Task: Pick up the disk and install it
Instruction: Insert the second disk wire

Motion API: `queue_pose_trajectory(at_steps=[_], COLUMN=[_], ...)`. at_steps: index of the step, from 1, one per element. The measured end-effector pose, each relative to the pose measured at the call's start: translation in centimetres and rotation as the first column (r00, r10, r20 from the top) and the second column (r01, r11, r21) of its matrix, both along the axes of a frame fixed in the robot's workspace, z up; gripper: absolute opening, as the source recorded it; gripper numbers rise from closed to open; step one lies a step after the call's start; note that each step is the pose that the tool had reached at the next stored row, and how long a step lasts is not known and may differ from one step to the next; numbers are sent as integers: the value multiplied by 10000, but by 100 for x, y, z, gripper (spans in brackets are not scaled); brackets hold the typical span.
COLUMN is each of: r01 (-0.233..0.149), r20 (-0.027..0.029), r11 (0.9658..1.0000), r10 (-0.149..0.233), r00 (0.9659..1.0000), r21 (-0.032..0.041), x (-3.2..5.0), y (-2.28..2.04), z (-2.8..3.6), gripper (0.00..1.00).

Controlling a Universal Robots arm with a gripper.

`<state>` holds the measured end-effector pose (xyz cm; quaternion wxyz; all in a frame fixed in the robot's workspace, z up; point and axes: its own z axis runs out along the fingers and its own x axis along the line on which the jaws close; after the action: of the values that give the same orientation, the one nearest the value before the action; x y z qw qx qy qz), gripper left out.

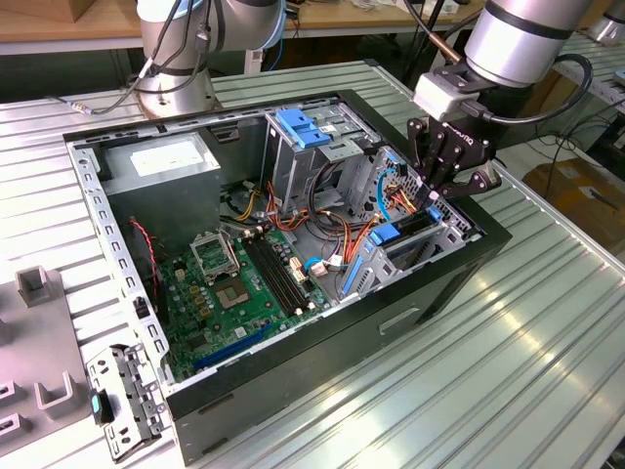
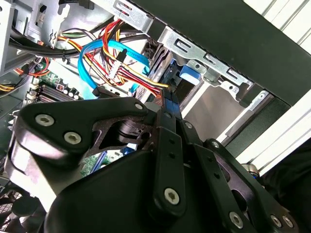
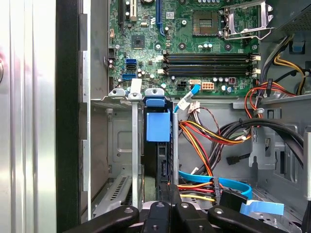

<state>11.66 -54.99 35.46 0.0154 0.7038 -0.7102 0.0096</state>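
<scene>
The disk [image 1: 398,234] stands on edge in the drive bay at the corner of the open computer case [image 1: 459,269] on the exterior view's right. Blue plastic shows on its side and end. My gripper [image 1: 437,200] hangs straight over that bay, pointing down, with its black fingers closed together on the disk's upper edge. In the first wrist view the disk [image 3: 163,160] sits between two metal bay walls under a blue tab, and my gripper [image 3: 168,188] meets its near end. In the second wrist view my gripper [image 2: 167,114] pinches the thin blue-edged disk [image 2: 171,92].
Bundles of orange, red and blue cables [image 1: 337,230] lie right beside the bay. A tall metal cage with a blue handle [image 1: 298,132] stands behind them. The green motherboard [image 1: 244,283] and a grey box [image 1: 161,161] fill the case. A loose bracket [image 1: 122,396] lies outside.
</scene>
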Motion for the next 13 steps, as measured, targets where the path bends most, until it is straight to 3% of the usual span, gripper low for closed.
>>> queue_pose_trajectory(at_steps=[8,13], r01=[0,0], r20=[-1,-1], r11=[10000,10000], r10=[0,0], r00=[10000,10000], r21=[-1,1], x=[-8,-81], y=[0,0], z=[1,-1], gripper=[11,11])
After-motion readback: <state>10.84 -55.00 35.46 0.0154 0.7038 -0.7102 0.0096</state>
